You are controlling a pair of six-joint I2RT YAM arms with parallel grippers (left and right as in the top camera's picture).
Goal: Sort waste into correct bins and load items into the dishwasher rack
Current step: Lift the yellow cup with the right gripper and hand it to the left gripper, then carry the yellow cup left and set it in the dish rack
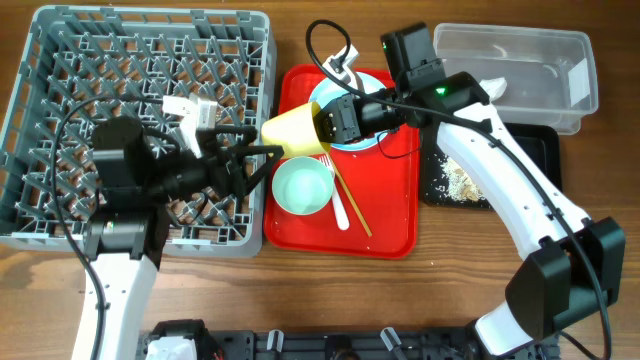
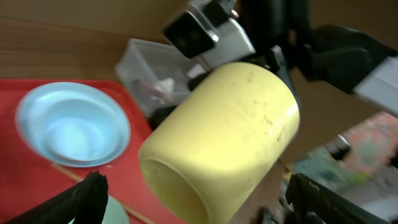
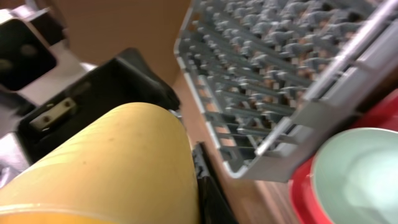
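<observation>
Your rack [image 1: 60,60] fills the left end of the bench. The red tray [image 1: 390,230] sits mid-bench beside it, the tub [image 1: 520,45] is in the far right corner, and the black tray [image 1: 540,150] in front of it holds scraps [image 1: 458,180]. On the red tray lie a plate [image 2: 71,130], bowl [image 1: 303,186], chopsticks [image 1: 358,215] and fork [image 1: 341,210]. Your right gripper [image 1: 325,122] is clamped on the cup [image 1: 290,130], held sideways over the red tray's left edge. Your left gripper [image 1: 265,163] is spread wide near the cup's base, gripping nothing.
</observation>
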